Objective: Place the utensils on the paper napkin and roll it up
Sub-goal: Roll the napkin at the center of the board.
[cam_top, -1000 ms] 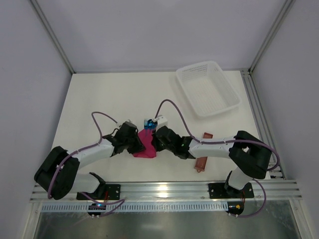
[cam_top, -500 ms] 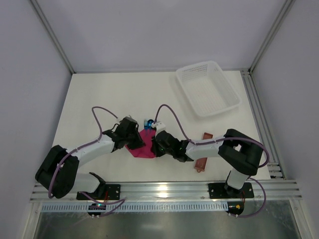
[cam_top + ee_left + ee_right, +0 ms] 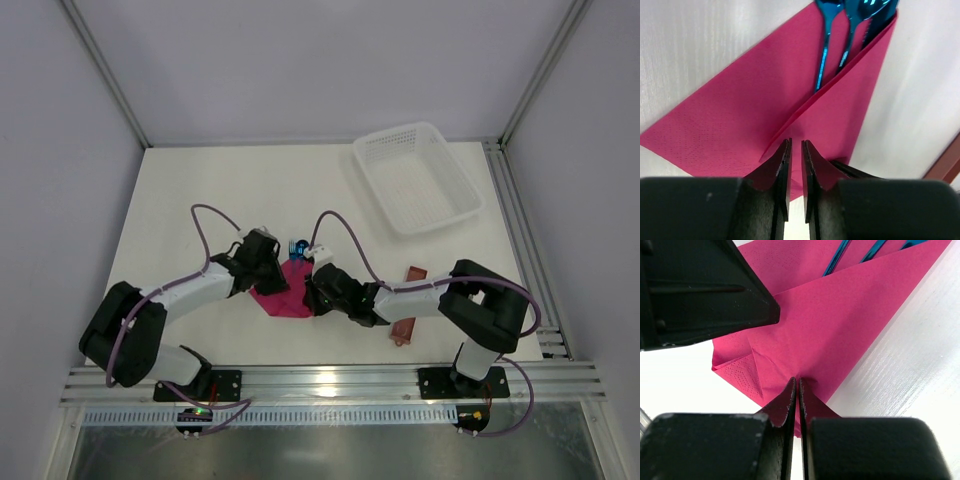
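The magenta paper napkin [image 3: 284,297] lies between my two grippers, one flap folded over diagonally [image 3: 840,110]. Blue utensils [image 3: 826,50] lie on it, their handles tucked under the flap and their heads sticking out at the far edge [image 3: 297,245]. My left gripper [image 3: 795,142] hovers low over the fold's near end [image 3: 272,282], its jaws a narrow slit apart with nothing between them. My right gripper [image 3: 798,380] is shut on the napkin's near edge [image 3: 309,299], and the paper [image 3: 840,325] puckers at its tips. The left gripper's finger [image 3: 730,300] touches the fold in the right wrist view.
A white mesh basket [image 3: 400,131] stands at the back right. A reddish-brown oblong sleeve [image 3: 403,327] lies partly under my right forearm and shows at the edge of the left wrist view [image 3: 947,160]. Metal frame posts line the table's sides.
The right gripper has drawn slightly down with the napkin's edge. The left gripper has edged up and toward the back. Little has moved in the last half second.
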You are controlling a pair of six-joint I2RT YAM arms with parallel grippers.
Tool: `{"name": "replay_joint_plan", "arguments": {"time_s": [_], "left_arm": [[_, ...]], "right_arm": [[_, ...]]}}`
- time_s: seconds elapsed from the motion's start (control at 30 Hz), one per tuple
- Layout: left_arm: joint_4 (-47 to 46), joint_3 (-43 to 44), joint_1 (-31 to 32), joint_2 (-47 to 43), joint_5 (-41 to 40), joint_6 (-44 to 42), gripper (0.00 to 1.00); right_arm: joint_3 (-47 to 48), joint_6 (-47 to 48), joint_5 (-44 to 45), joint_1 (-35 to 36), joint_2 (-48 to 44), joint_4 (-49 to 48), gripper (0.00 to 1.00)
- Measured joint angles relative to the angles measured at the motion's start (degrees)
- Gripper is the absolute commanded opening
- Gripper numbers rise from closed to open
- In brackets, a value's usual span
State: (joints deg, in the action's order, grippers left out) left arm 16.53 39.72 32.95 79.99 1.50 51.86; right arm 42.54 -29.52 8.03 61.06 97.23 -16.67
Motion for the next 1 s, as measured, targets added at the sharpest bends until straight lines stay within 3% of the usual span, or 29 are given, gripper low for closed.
{"name": "replay_joint_plan", "arguments": {"time_s": [0.47, 1.0], "left_arm": [[-1.2, -1.2, -0.8, 3.0, 0.6, -0.9, 0.14], [-2.7, -2.6, -1.1, 2.1, 0.7, 0.3, 0.13]], "right_arm": [[3.6, 3.9, -4.2, 1.9, -1.3, 3.4, 0.06], [5.7, 3.2, -5.6, 6.5, 5.8, 0.2, 0.04]]}}
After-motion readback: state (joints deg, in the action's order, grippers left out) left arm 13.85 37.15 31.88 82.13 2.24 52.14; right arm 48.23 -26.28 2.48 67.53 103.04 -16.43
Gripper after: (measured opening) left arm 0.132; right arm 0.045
